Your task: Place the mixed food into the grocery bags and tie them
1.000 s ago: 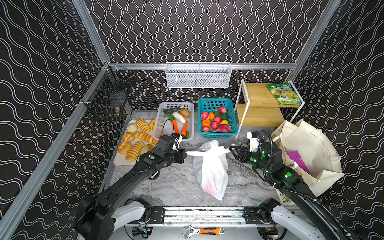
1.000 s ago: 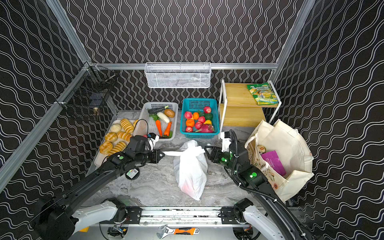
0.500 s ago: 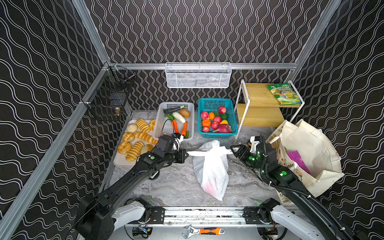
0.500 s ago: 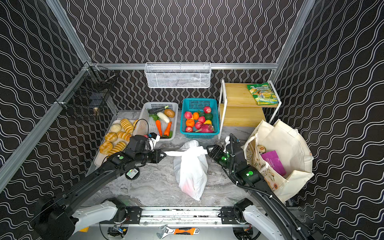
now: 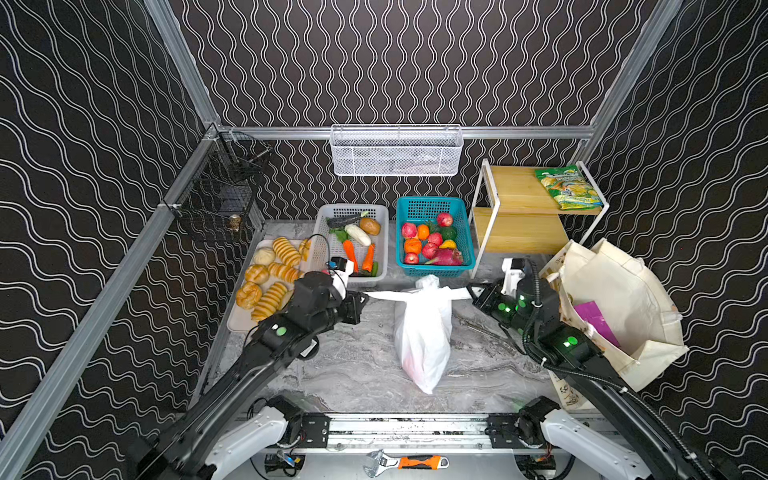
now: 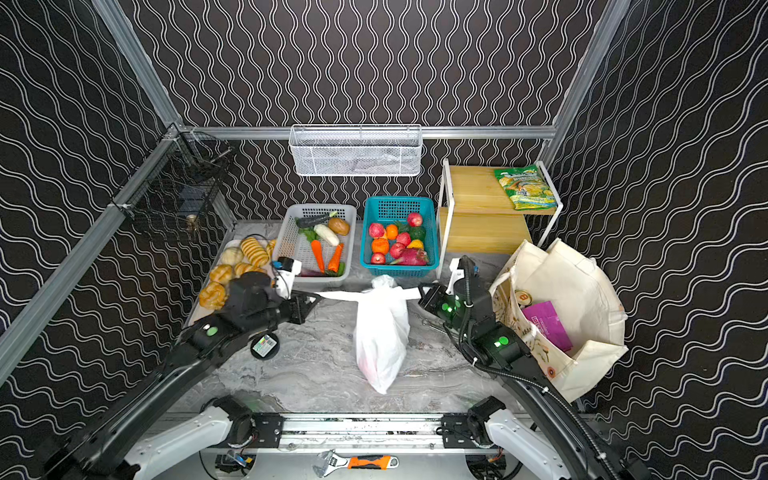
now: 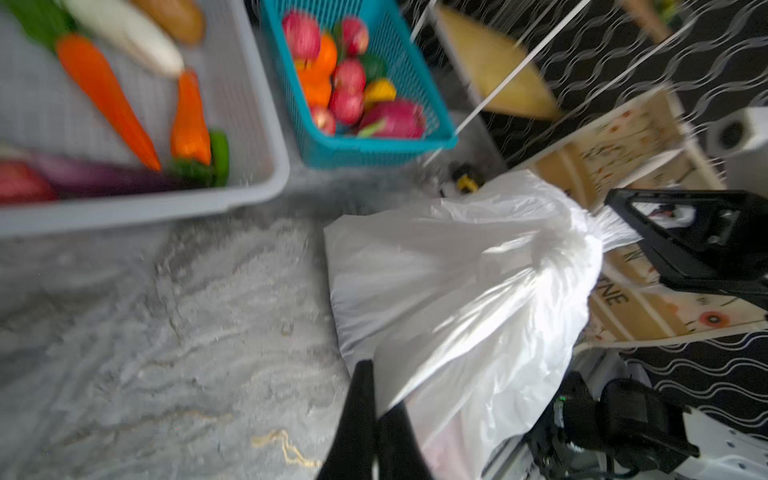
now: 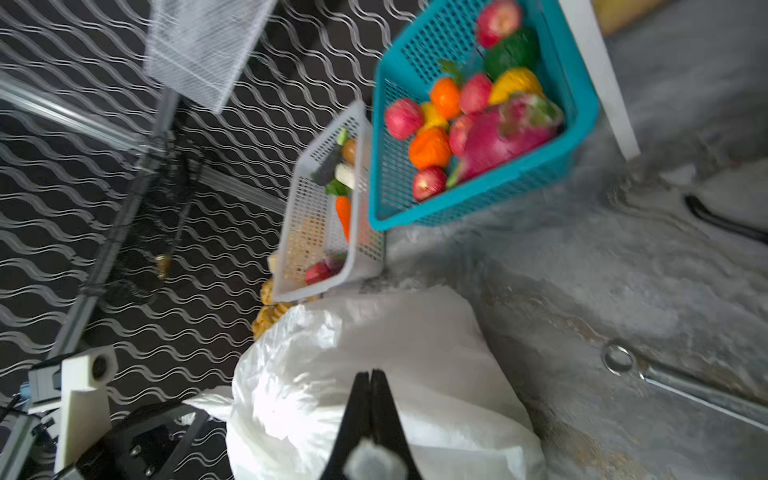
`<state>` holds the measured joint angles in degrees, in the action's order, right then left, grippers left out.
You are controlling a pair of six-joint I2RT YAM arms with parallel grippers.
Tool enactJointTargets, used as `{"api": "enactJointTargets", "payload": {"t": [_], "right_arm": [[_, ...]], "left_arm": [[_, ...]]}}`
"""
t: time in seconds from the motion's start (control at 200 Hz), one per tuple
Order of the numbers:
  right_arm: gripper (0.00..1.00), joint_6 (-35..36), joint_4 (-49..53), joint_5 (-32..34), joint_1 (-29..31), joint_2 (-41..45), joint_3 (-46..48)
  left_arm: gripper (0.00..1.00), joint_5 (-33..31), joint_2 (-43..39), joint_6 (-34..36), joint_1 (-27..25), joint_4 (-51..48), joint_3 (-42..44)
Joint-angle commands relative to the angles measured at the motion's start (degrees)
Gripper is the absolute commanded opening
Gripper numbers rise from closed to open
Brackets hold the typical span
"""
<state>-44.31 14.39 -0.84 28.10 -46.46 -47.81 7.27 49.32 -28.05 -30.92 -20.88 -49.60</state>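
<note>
Two handles of the white plastic bag (image 5: 424, 332) run taut sideways, one to each hand. Left hand (image 5: 365, 296): jaws closed on the end of one handle. The bag's gathered neck lies just beyond its fingertips, and the filled body hangs from the handles ahead of it. Right hand (image 5: 472, 291): jaws pressed together on the other handle, with the bag directly before its fingertips. Canvas tote (image 5: 615, 291): stands open behind the right hand, just beside its arm, with a purple packet (image 5: 596, 320) inside.
</note>
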Motion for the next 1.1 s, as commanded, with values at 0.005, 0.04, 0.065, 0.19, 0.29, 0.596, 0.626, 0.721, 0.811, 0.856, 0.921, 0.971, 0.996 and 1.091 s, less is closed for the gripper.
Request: {"api": "enactJointTargets", "payload": {"t": [0.005, 0.04, 0.065, 0.19, 0.29, 0.596, 0.626, 0.721, 0.811, 0.856, 0.921, 0.971, 0.996, 1.091], "right_arm": [[0.00, 8.1, -0.1, 9.9, -0.3, 0.4, -3.0], [0.00, 8.6, 1.5, 11.6, -0.3, -0.1, -3.3], [0.00, 8.6, 2.6, 12.8, -0.3, -0.7, -3.1], [0.00, 5.9, 5.2, 18.1, -0.5, -2.6, 2.1], [0.00, 2.9, 3.7, 18.8, -1.5, -2.9, 8.4], [0.00, 6.6, 4.6, 16.2, -7.0, -4.0, 5.5], [0.00, 7.0, 4.8, 16.6, -7.1, -3.8, 4.5], [0.00, 7.7, 4.8, 19.1, -7.1, -3.2, 4.4], [0.00, 5.5, 4.8, 19.3, -7.9, -4.1, 8.1], [0.00, 3.9, 4.4, 17.5, -8.3, -5.0, 10.3], [0.00, 1.8, 3.4, 14.4, -8.4, -6.2, 12.8], [0.00, 0.8, 3.2, 13.1, -8.4, -6.8, 13.9], [0.00, 0.5, 3.6, 13.0, -8.5, -7.1, 13.8], [0.00, 0.6, 6.2, 15.6, -8.4, -6.6, 11.5]], "left_arm": [[0.00, -18.4, -0.5, 3.7, 0.6, -6.2, -3.3], [0.00, -18.9, 1.1, 4.2, 0.6, -9.4, -5.2], [0.00, -18.8, 2.6, 4.2, 0.7, -11.9, -6.4], [0.00, -18.4, 5.4, -0.1, 0.7, -15.8, -4.2], [0.00, -16.4, 4.4, -5.8, 1.2, -15.9, 1.4], [0.00, -16.8, 4.6, -11.1, 6.0, -19.4, 4.8], [0.00, -18.0, 4.4, -10.4, 6.0, -19.8, 4.0], [0.00, -21.0, 4.8, -9.3, 6.6, -21.4, 2.8], [0.00, -19.4, 6.1, -10.1, 7.6, -21.2, 4.2], [0.00, -17.6, 6.8, -11.2, 8.0, -20.7, 5.9], [0.00, -15.4, 7.8, -12.8, 8.3, -19.3, 8.4], [0.00, -14.4, 8.3, -13.9, 8.5, -18.3, 9.9], [0.00, -14.0, 8.5, -14.2, 8.6, -17.9, 10.5], [0.00, -14.0, 8.3, -14.0, 8.9, -17.5, 10.3]]}}
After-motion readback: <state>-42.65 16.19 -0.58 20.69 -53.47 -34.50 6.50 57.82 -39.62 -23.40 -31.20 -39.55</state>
